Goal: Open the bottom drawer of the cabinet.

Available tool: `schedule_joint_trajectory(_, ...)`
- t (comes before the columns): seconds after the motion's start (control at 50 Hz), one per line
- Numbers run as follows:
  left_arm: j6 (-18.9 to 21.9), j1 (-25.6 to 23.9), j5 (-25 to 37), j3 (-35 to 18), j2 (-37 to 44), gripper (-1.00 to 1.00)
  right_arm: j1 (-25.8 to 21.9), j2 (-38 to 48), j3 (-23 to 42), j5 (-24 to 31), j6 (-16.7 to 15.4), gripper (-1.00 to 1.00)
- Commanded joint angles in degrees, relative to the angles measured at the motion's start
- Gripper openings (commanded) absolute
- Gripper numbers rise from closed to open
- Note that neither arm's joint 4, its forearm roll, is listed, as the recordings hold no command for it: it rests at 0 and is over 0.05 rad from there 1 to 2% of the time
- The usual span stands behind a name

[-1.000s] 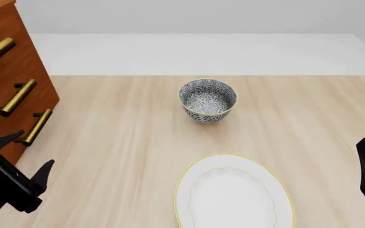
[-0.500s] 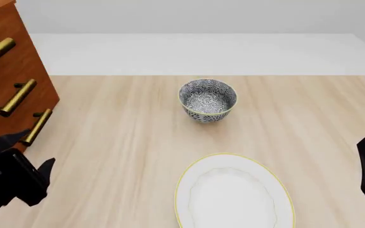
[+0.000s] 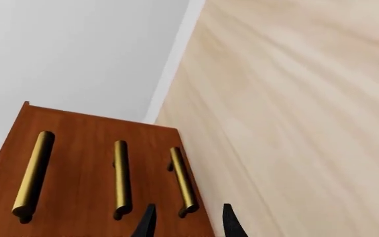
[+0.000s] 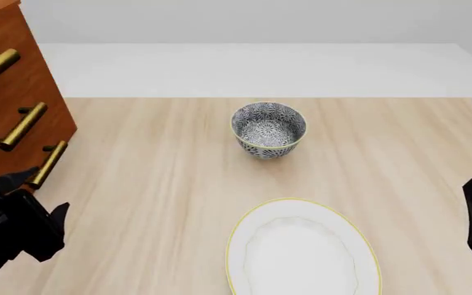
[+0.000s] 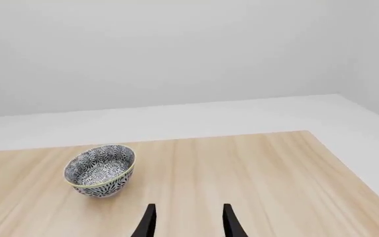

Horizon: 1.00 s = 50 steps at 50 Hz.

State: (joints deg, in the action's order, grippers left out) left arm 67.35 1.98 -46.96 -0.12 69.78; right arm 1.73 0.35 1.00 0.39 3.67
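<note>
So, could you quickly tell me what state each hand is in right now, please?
Left hand: open, holding nothing, lined up near the bottom drawer handle.
Right hand: open, holding nothing, over the table.

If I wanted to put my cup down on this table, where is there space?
Bare wood lies right of the patterned blue-and-white bowl, and between that bowl and the reddish-brown wooden cabinet. It is tighter near the white oval plate and by the black left gripper at the cabinet's brass handles.
</note>
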Motion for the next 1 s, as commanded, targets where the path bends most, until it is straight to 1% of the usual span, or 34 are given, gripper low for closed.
schedule_joint_trajectory(0.02, 0.39, 1.30, -7.04, -0.18, 7.74, 1.00, 0.28, 0.15, -0.28, -0.38, 0.01, 1.00)
schedule_joint_trajectory(0.1, 0.35, 1.53, -13.88, -0.08, 15.02, 1.00, 0.45, 0.21, -0.46, -0.60, -0.05, 1.00)
schedule_joint_trajectory(0.16, 0.44, 1.79, -16.80, -0.35, 18.32, 1.00, 0.44, 0.29, -0.39, -0.57, -0.10, 1.00)
schedule_joint_trajectory(0.22, 0.28, 2.14, -17.77, -1.06, 20.04, 1.00, 0.37, 0.41, -0.36, -0.61, -0.22, 1.00)
schedule_joint_trajectory(0.26, -0.27, 2.35, -16.78, -1.83, 19.90, 1.00, 0.32, 0.41, -0.40, -0.61, -0.33, 1.00)
schedule_joint_trajectory(0.3, -0.10, 1.99, -18.00, -2.15, 20.80, 1.00, 0.30, 0.38, -0.42, -0.61, -0.38, 1.00)
schedule_joint_trajectory(0.34, -0.24, 2.23, -17.42, -3.01, 21.08, 1.00, 0.36, 0.36, -0.42, -0.63, -0.32, 1.00)
schedule_joint_trajectory(0.36, -0.97, 2.66, -16.20, -3.83, 20.28, 1.00, 0.40, 0.39, -0.43, -0.68, -0.35, 1.00)
schedule_joint_trajectory(0.4, 1.36, 2.80, -20.37, -3.22, 24.03, 1.00, 0.42, 0.41, -0.39, -0.66, -0.34, 1.00)
schedule_joint_trajectory(0.42, 0.31, 2.82, -18.18, -3.83, 22.32, 1.00, 0.46, 0.39, -0.37, -0.63, -0.35, 1.00)
schedule_joint_trajectory(0.46, 1.26, 3.09, -18.48, -4.00, 22.77, 1.00, 0.48, 0.35, -0.33, -0.55, -0.23, 1.00)
schedule_joint_trajectory(0.5, 0.97, 3.23, -17.40, -4.50, 22.26, 1.00, 0.51, 0.25, -0.30, -0.45, -0.23, 1.00)
schedule_joint_trajectory(0.52, 1.67, 3.24, -18.29, -4.40, 23.28, 1.00, 0.49, 0.17, -0.29, -0.40, -0.18, 1.00)
schedule_joint_trajectory(0.64, 3.04, 4.03, -19.68, -5.06, 25.45, 1.00, 0.57, 0.03, -0.43, -0.49, -0.05, 1.00)
schedule_joint_trajectory(0.68, 2.95, 4.17, -19.76, -5.44, 26.13, 1.00, 0.56, -0.01, -0.50, -0.55, 0.01, 1.00)
schedule_joint_trajectory(0.7, 3.64, 4.28, -21.26, -5.37, 27.78, 1.00, 0.55, -0.03, -0.59, -0.63, 0.03, 1.00)
schedule_joint_trajectory(0.74, 3.37, 4.47, -20.79, -5.86, 28.05, 1.00, 0.58, -0.05, -0.74, -0.78, 0.10, 1.00)
schedule_joint_trajectory(0.82, 4.46, 5.07, -22.35, -6.95, 30.79, 1.00, 0.62, -0.02, -0.84, -0.89, 0.14, 1.00)
schedule_joint_trajectory(1.0, 4.92, 5.32, -21.76, -8.83, 32.58, 1.00, 0.66, -0.05, -0.92, -0.95, 0.21, 1.00)
